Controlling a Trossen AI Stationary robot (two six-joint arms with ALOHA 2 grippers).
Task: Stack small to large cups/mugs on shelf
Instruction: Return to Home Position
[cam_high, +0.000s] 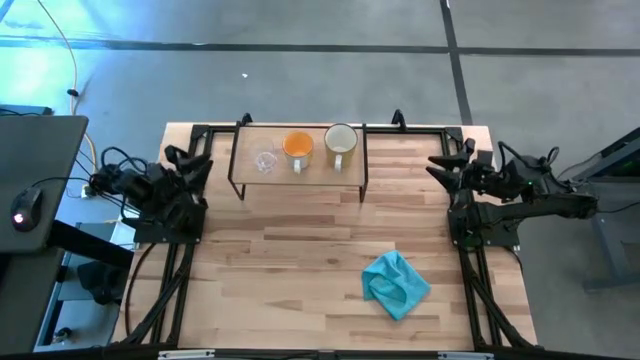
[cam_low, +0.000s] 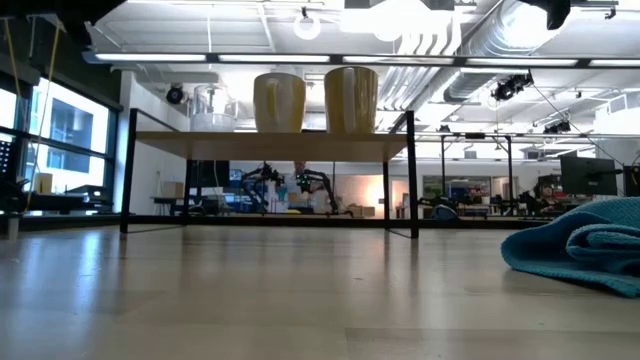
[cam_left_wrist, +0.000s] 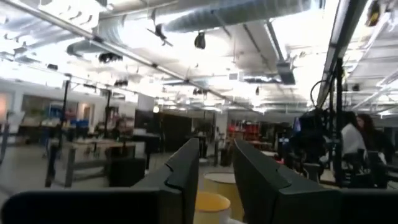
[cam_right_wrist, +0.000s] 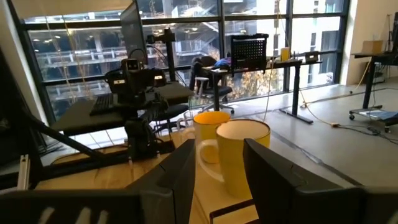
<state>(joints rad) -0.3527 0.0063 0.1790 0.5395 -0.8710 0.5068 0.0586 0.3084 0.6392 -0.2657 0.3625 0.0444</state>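
– Pale wood on thin black wire legs: is that low rectangular board the shelf (cam_high: 300, 182)?

– Yes. It stands at the far edge of the plank-topped wooden desk (cam_high: 300, 255), with its long axis running across the desk from the left arm's side to the right arm's.

– And the cups?

– All three stand upright on the board in one row along that axis. The small clear glass cup (cam_high: 265, 161) is nearest the left arm, the mid-size orange mug (cam_high: 297, 146) is in the middle, and the larger cream-white mug (cam_high: 341, 139) is nearest the right arm. They stand close together. I cannot tell if they touch.

– Which way do the handles point?

– From above, both mug handles point towards the desk's near edge. I cannot make out a handle on the glass.

– What about the fingers?

– The left fingers (cam_left_wrist: 183, 174) are at the desk's left edge, parted by a moderate gap and holding nothing. The right fingers (cam_right_wrist: 177, 177) are at the right edge in the same state, released and empty. Both pairs are dark, flat and blade-like, well apart from the shelf.

– Anything else?

– A crumpled teal-blue cloth (cam_high: 396, 283) lies on the desk nearer the front, towards the right arm's side.
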